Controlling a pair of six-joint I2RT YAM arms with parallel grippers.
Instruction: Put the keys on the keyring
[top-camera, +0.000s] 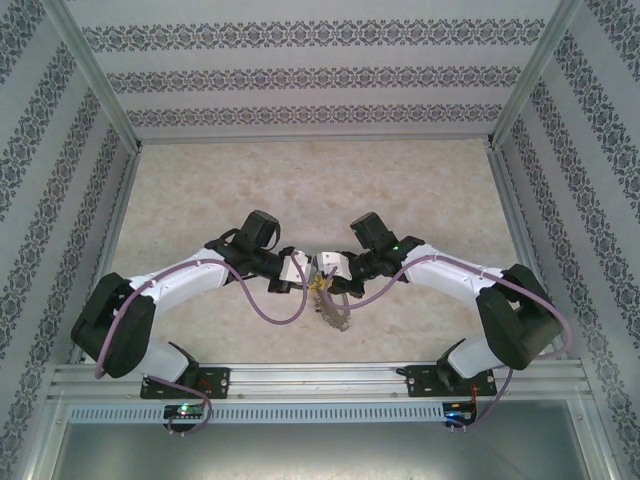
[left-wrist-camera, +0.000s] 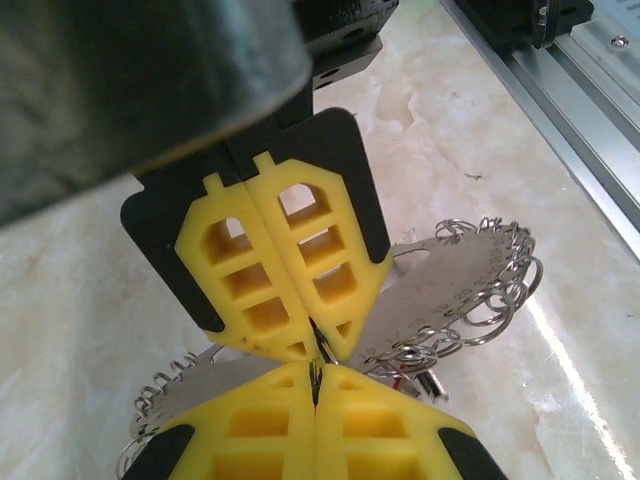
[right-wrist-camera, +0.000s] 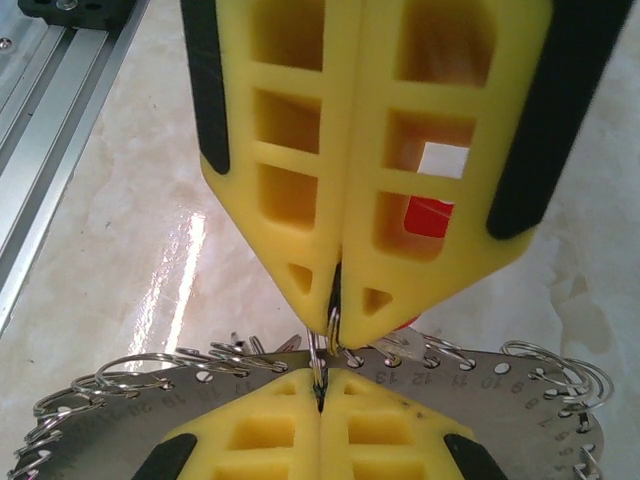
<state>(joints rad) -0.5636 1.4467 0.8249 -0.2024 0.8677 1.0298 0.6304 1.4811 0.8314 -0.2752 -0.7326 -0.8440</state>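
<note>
Marbled counter (top-camera: 300, 180), middle of near edge: left claw (right-wrist-camera: 335, 310) and right claw (right-wrist-camera: 320, 385) meet tip to tip, both clenched on one wire loop of the keyring (right-wrist-camera: 110, 410). Opposed pull or slight misalignment may twist the thin loop out of either grip, dropping the keyring.

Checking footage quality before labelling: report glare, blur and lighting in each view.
Top external: even, soft light; the metal rings between the arms are too small to resolve. Left wrist: a dark blurred shape sits at upper left; a glare streak crosses the table. Right wrist: glare on the table at left; numbers on the metal plate are readable.
</note>
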